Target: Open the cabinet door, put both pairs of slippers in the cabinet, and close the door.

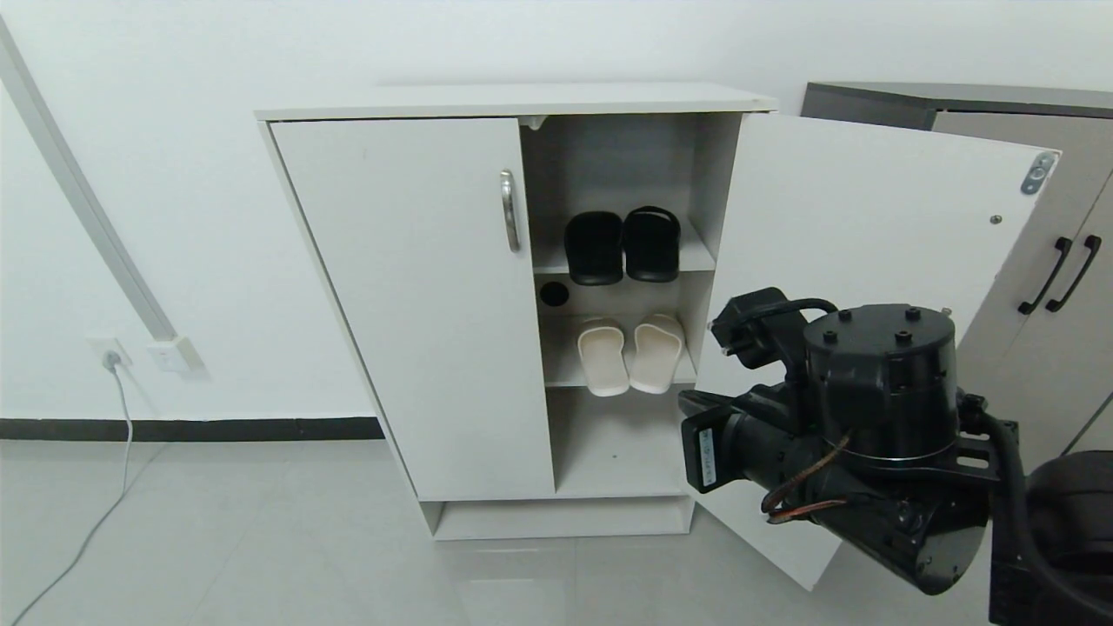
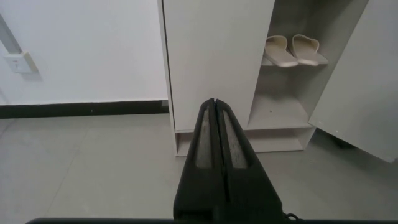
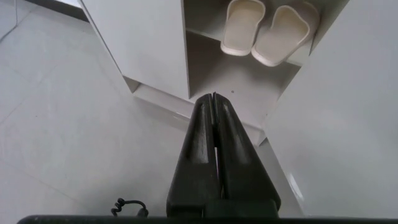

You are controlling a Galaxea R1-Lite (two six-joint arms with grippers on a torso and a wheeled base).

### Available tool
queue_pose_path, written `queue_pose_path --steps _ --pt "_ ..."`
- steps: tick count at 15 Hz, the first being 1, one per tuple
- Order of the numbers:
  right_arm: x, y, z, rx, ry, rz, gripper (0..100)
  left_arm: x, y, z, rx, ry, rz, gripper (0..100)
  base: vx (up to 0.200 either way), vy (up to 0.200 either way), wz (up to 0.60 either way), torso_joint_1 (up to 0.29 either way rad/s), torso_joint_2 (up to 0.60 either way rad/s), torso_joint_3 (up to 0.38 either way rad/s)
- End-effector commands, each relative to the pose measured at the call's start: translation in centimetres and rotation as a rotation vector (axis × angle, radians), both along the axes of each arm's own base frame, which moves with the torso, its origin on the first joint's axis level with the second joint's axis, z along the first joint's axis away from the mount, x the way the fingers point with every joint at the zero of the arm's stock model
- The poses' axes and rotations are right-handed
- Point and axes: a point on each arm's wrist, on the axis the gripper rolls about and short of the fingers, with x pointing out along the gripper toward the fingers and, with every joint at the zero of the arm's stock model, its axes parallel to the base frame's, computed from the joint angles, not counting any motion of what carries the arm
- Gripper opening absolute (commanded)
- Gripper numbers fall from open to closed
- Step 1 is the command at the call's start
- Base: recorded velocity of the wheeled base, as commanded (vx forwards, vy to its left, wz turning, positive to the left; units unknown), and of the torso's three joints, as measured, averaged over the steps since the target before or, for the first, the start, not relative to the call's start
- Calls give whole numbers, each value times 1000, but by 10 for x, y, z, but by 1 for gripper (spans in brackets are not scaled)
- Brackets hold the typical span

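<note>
Grey floor tiles run under the white cabinet (image 1: 409,304), with black slippers (image 1: 622,246) and cream slippers (image 1: 630,355) shelved inside. Its open right door (image 1: 869,261) swings near, just right of the right tool (image 3: 214,102), which is pressed together and empty. The left tool (image 2: 214,106), likewise closed, sits farther left.

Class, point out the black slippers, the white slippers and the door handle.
black slippers (image 1: 594,252), head view, left slipper's middle
white slippers (image 1: 603,358), head view, left slipper's footbed
door handle (image 1: 509,211), head view, middle of bar

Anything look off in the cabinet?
The white slippers overhang the front edge of their shelf and sit slightly angled to each other; they might catch the open door when it shuts. Nothing spilled or damaged.
</note>
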Motion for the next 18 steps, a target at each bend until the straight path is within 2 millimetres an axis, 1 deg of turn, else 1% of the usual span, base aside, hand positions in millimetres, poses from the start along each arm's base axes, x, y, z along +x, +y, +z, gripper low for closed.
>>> queue_pose_path --steps 1,6,9,12,18 --pt "0 1 -1 -1 2 0 0 0 0 0 0 0 0 0 0 0 0 0 0 0" --pt "1 1 -1 -4 3 1 0 0 0 0 0 0 0 0 0 0 0 0 -21 -23" --pt "1 1 -1 -2 3 0 0 0 0 0 0 1 0 0 0 0 0 11 -196 -312" --pt "1 1 -1 -2 3 0 0 0 0 0 0 0 0 0 0 0 0 43 -520 -370" --pt "1 1 -1 -2 3 0 0 0 0 0 0 0 0 0 0 0 0 126 -468 -341"
